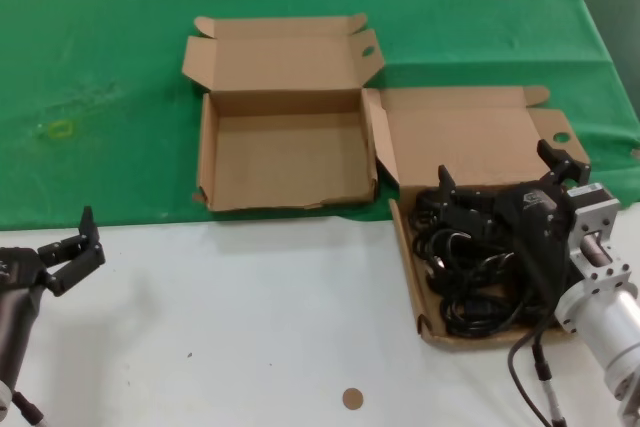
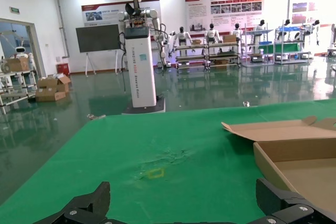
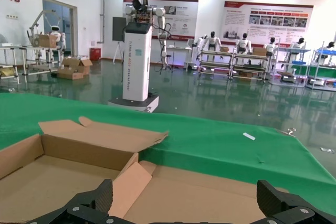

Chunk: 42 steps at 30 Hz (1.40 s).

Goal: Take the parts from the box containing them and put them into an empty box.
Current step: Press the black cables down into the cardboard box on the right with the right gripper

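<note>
The right gripper [image 1: 497, 179] hangs over the far half of the full box [image 1: 412, 277], its two black fingers spread wide, one near the box's far left corner and one toward the far right corner by the lid. Nothing is between them; whether a fingertip brushes the cables [image 1: 470, 277] below cannot be told from the head view. The right wrist view shows the same: both fingers [image 3: 94, 203] splayed to either side with cardboard and green cloth beyond them.

The step in hand looks like the reach for the first bundle. To do it well, the gripper should come straight down on the thick middle of one coil rather than a loose end or plug, so the whole bundle lifts together and does not trail over the box wall. The coils lie tangled, so a slow lift would show early if a second cable is dragged along. It should clear the opened-out lid on the box's far side before swinging left.

The cables fill the full box, which sits at the right of the white worktop, its far edge at the green cloth [image 1: 100, 77]. The empty box [image 1: 285, 162] lies on the cloth just to its far left, lid open, nothing inside.

The left gripper [image 1: 75, 252] waits at the worktop's left edge, fingers apart and empty.
</note>
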### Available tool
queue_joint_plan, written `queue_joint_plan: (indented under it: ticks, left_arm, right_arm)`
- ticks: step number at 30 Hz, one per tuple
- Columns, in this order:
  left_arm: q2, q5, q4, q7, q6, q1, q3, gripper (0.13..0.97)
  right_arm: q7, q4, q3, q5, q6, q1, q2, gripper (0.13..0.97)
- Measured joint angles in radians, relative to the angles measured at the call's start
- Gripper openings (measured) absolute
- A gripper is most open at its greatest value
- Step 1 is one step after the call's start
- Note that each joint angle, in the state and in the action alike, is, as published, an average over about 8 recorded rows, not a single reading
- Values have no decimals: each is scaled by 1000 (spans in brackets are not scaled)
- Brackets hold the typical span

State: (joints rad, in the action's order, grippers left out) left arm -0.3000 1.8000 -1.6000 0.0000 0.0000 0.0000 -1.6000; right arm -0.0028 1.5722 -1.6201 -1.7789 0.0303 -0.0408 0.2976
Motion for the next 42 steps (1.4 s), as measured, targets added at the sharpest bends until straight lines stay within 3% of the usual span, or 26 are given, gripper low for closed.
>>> queue_joint_plan:
  ticks: [33,42]
  left_arm:
    - [0,0,0,0,0,0,0,939]
    - [0,0,0,0,0,0,0,841]
  right_arm:
    - [0,0,0,0,0,0,0,966]
    - [-3,-1,-2,3,1,-1,-1,966]
